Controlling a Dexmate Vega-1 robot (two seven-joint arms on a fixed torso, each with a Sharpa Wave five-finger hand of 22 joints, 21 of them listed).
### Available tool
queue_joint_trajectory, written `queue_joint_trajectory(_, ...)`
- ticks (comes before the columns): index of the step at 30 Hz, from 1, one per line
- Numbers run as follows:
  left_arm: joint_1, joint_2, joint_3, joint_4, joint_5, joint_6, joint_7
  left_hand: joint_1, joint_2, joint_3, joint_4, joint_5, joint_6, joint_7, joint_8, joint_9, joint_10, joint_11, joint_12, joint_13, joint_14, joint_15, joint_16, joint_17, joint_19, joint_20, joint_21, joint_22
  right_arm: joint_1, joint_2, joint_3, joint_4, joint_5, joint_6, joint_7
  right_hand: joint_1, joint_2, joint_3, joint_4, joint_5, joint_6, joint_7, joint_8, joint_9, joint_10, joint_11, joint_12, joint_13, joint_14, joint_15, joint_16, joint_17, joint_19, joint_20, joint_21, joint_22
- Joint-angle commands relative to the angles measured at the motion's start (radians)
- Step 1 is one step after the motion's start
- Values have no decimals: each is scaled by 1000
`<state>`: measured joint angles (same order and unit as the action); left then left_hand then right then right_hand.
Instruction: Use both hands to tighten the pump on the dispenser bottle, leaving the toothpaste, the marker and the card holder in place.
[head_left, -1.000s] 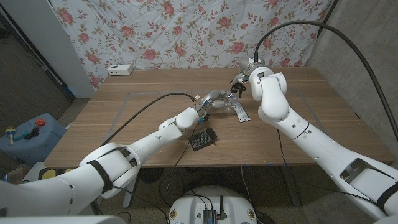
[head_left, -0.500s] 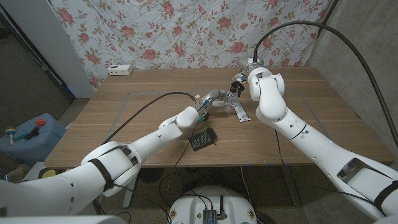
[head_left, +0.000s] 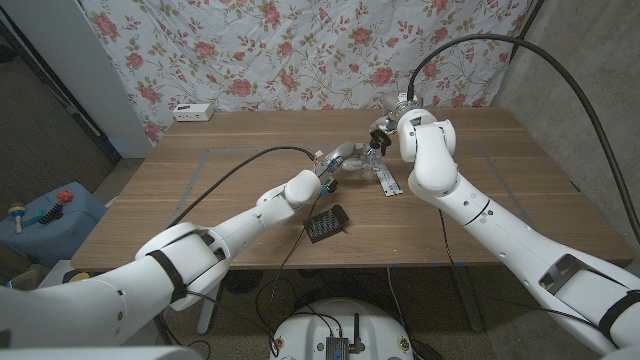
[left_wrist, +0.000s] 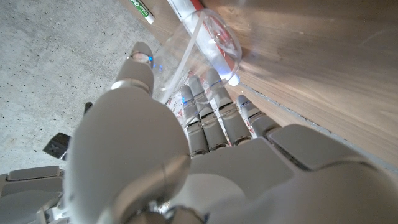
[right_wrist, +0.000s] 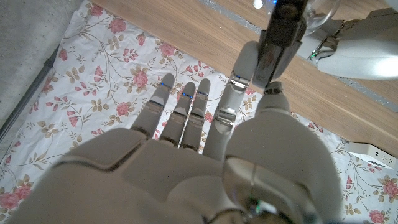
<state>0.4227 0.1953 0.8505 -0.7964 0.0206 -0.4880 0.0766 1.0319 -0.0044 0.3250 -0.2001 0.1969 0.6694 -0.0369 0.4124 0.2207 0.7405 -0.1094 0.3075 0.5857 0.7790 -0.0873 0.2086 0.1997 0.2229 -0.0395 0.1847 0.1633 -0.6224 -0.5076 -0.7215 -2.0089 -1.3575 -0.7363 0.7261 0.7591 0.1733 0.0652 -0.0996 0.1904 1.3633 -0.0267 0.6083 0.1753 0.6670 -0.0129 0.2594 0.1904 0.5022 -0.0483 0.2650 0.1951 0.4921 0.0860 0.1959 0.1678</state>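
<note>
A clear dispenser bottle (left_wrist: 208, 43) lies tilted in my left hand (head_left: 337, 160), whose fingers (left_wrist: 214, 118) wrap its body near the table's middle. My right hand (head_left: 386, 136) is at the bottle's top and pinches the black pump (right_wrist: 281, 32) between thumb and a finger, the other fingers straight. In the right wrist view my left hand (right_wrist: 354, 51) is seen holding the bottle (right_wrist: 324, 9). The white toothpaste tube (head_left: 386, 181) lies just right of the bottle. A white marker (left_wrist: 140, 9) lies beside the tube (left_wrist: 185, 9). The black mesh card holder (head_left: 325, 222) sits nearer me.
A white power strip (head_left: 193, 112) lies at the table's far left edge. Tape lines (head_left: 205, 160) mark a rectangle on the wooden table (head_left: 500, 190). A floral cloth (head_left: 300, 50) hangs behind. A black cable (head_left: 240, 170) trails along my left arm.
My right hand has shifted slightly left at the pump and turned a little. The left hand and bottle stay put.
</note>
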Motion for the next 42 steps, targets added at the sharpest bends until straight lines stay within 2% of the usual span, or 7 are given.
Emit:
queue_joint_trajectory(1, -20, -19, 6, 49, -6, -17, 1, -53, 128, 56, 45, 5, 139, -38, 2, 3, 45, -36, 7, 6, 5, -73, -1, 3, 5, -31, 0, 3, 1, 5, -11, 8, 1, -24, -2, 2, 1, 12, -4, -5, 64, -55, 16, 4, 10, -3, -5, 2, 11, -23, -6, -1, 12, 5, -2, 2)
queue_joint_trajectory(9, -23, -20, 7, 54, -6, -18, 6, -52, 128, 56, 44, 5, 141, -38, 3, 3, 45, -35, 7, 6, 5, -72, -1, 3, 5, -32, 0, 3, 12, 6, -13, 23, 19, -25, -24, 1, 1, 19, -5, -6, 64, -55, 24, 4, 15, 1, -8, 1, 18, -26, -9, -3, 14, 5, -3, 2)
queue_joint_trajectory(20, -21, -15, 5, 47, -9, -15, 9, -53, 128, 56, 45, 5, 140, -37, 2, 3, 47, -35, 8, 6, 6, -72, -1, 3, 5, -31, 0, 3, 24, -9, -16, 18, 42, -21, -64, -38, -32, 8, 5, -13, 45, -50, 29, -1, 2, 12, -25, 1, 21, -17, -19, -1, 14, 9, -4, 2)
queue_joint_trajectory(29, -21, -14, 4, 51, -12, -19, 7, -53, 127, 56, 46, 5, 143, -36, 3, 3, 48, -36, 7, 5, 7, -73, -1, 3, 5, -31, 0, 3, 32, -24, -16, 4, 39, -21, -52, -130, -69, -23, 34, -10, -86, -66, -48, 0, -42, 14, -57, 5, -8, 10, -39, 10, 0, 24, -8, 3)
queue_joint_trajectory(32, -22, -13, 4, 52, -12, -20, 8, -53, 127, 56, 45, 5, 143, -37, 3, 3, 48, -34, 7, 5, 5, -72, -2, 3, 5, -31, 0, 3, 31, -31, -11, -2, 47, -15, -54, -150, -76, -30, 40, -9, -118, -65, -68, 2, -47, 29, -59, 5, -15, 12, -42, 12, -2, 26, -8, 3)
queue_joint_trajectory(33, -22, -12, 3, 51, -12, -20, 7, -54, 128, 56, 46, 5, 142, -36, 3, 3, 49, -32, 7, 5, 5, -72, -1, 3, 4, -31, 0, 3, 31, -33, -10, -4, 48, -14, -54, -164, -81, -35, 45, -8, -130, -62, -77, 2, -53, 19, -62, 6, -16, 12, -43, 13, -6, 29, -8, 4)
queue_joint_trajectory(42, -16, -7, 2, 36, -12, -17, 8, -54, 127, 56, 46, 5, 141, -37, 2, 3, 47, -36, 6, 4, 7, -72, -1, 2, 5, -31, 0, 3, 25, -51, 6, -25, 78, -4, -59, -235, -92, -57, 71, -1, -262, -58, -156, 7, -83, 48, -68, 9, -37, 38, -51, 18, -7, 33, -5, 4)
